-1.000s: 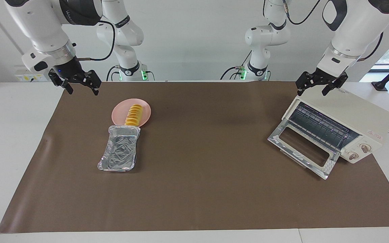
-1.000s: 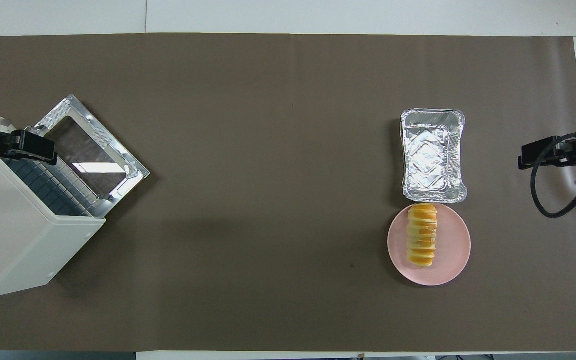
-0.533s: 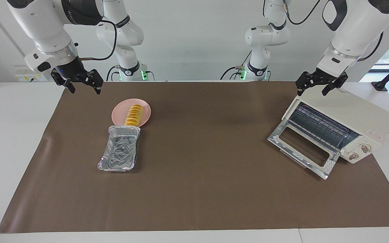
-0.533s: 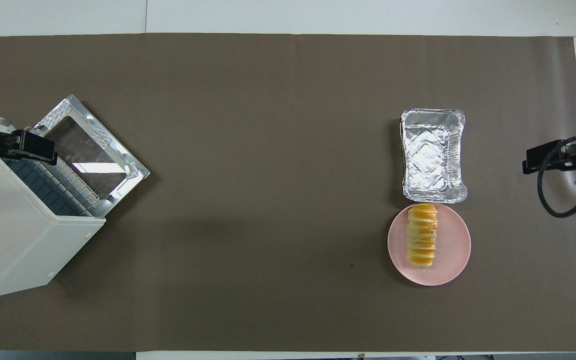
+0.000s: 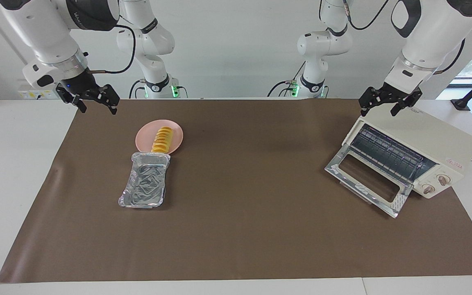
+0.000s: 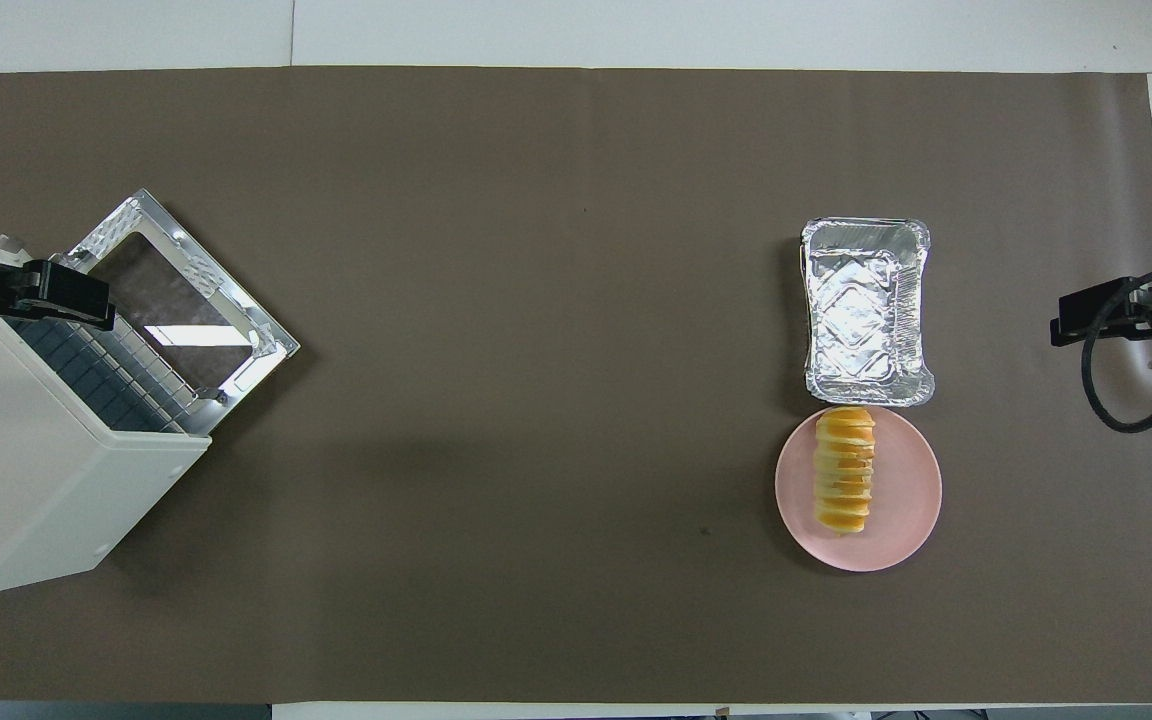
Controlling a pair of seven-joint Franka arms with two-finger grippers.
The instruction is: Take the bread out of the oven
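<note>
The right claw [image 5: 95, 103] hangs open and empty over the middle of the brown mat's [image 5: 244, 229] side edge at the right arm's end of the bench. Near it, the ridged golden-yellow bread [image 5: 162, 139] lies on a round pink plate [image 5: 144, 137], whose rim touches a crinkled silver foil tray [image 5: 144, 186]. A wide bare stretch of mat follows. The left claw [image 5: 385, 105], open and empty, hovers over the boxy cream-white oven's [image 5: 428, 139] top edge, its glass drop door [image 5: 367, 177] lowered.
</note>
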